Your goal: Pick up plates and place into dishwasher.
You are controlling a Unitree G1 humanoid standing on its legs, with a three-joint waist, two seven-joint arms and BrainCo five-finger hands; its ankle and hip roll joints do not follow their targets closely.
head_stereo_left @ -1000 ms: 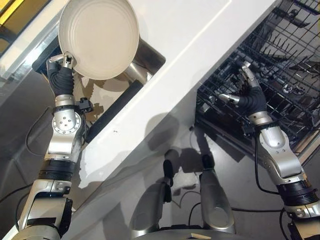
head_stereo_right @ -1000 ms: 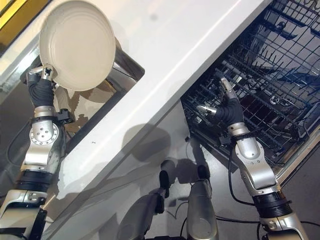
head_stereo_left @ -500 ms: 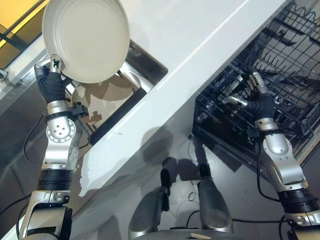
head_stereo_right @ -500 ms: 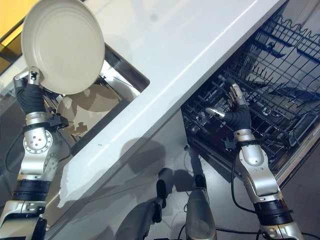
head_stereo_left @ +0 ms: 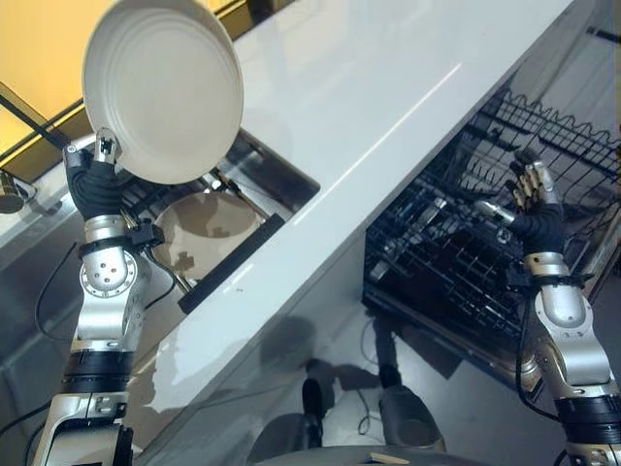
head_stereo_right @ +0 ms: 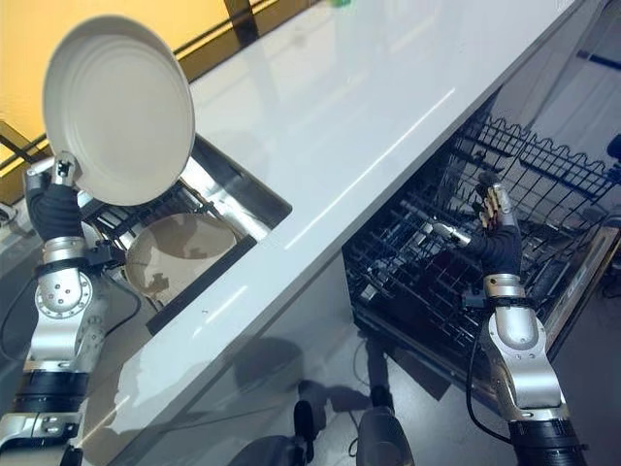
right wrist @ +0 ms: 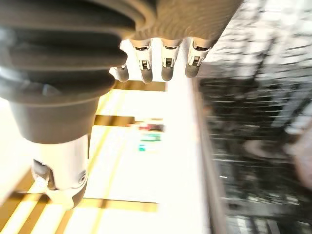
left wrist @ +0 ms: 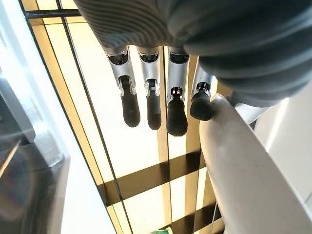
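Above the sink point(head_stereo_left: 254, 189), my left hand point(head_stereo_left: 94, 177) pinches the rim of the plate point(head_stereo_left: 160, 87), now lifted clear while a second plate point(head_stereo_left: 201, 221) waits below, and my right hand point(head_stereo_left: 529, 199), fingers spread and empty, has risen higher over the dishwasher rack point(head_stereo_left: 456, 257).

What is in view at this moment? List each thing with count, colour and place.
Plate: one, cream white, held up at its lower rim above the sink.
Second plate: one, cream, lying in the sink.
Sink: one, steel, set in the counter's left part.
Counter: one, white, running across the middle.
Dishwasher rack: one, dark wire, pulled out below the counter at right.
Left hand: dark cover, silver fingers, pinching the raised plate's rim.
Right hand: fingers straight, holding nothing, over the rack.
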